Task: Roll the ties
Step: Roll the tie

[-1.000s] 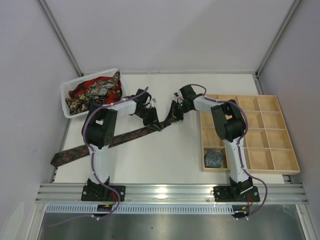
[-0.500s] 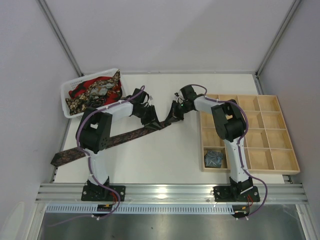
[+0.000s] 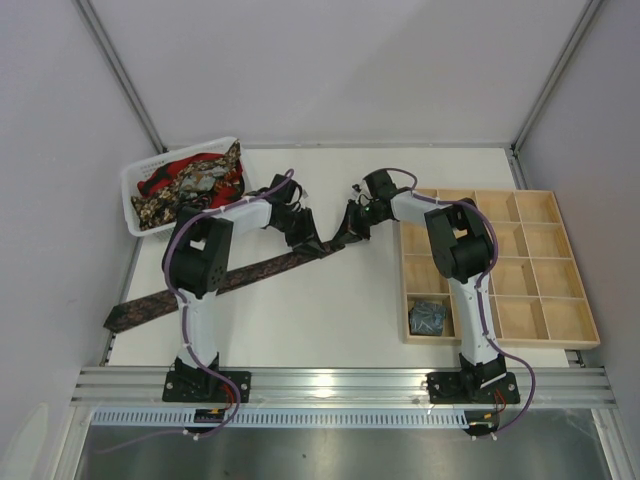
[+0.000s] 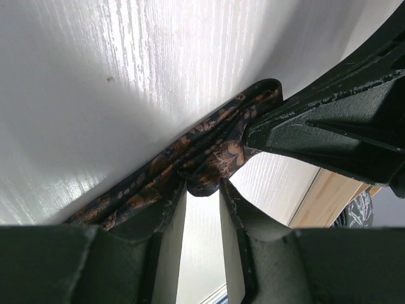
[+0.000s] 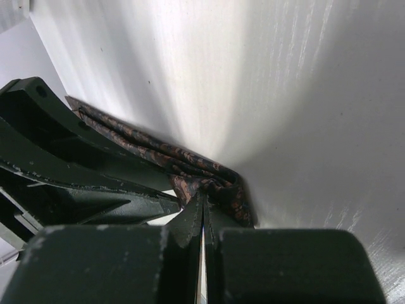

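As the left tool (image 4: pixel 202 187) closes, the tie (image 4: pixel 212 151) stays put.

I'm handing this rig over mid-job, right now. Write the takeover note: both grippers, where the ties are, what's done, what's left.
Left gripper: fingers open, tips against the folded end of the dark brown tie.
Right gripper: shut on that same fold, mid-table.
Tie: the rest lies flat and unrolled, stretching toward the table's near-left edge.
Done: one grey-blue coil sits in the near-left corner compartment of the wooden tray.
Left: roll this tie and store it; more ties are piled in the white basket, far left.
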Controlling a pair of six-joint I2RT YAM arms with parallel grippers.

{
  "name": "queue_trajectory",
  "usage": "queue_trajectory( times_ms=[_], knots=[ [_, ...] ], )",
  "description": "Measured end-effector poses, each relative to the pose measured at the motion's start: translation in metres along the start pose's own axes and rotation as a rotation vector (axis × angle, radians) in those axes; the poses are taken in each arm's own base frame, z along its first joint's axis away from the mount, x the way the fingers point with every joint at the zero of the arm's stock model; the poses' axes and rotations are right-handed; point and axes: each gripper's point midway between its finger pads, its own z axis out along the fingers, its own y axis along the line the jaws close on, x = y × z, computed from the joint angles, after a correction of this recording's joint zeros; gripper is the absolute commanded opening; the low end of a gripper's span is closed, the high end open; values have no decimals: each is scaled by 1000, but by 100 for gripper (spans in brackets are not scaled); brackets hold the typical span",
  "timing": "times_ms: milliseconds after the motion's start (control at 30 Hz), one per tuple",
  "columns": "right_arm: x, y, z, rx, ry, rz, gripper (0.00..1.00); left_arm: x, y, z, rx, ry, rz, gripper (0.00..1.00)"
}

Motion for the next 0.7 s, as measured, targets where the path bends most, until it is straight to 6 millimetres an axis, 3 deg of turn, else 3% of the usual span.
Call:
queue_trajectory(
  times_ms=[67,300,700],
  knots=[
    [0,0,0,-1,1,-2,0,-1,0,1,-3,2,-1,28],
    [0,0,0,-1,3,-6,0,-6,-1,4,-10,12,-6,1],
    [-1,0,-1,-2,1,-11,0,-15,-10,-3,-10,-4,0,1]
  ],
)
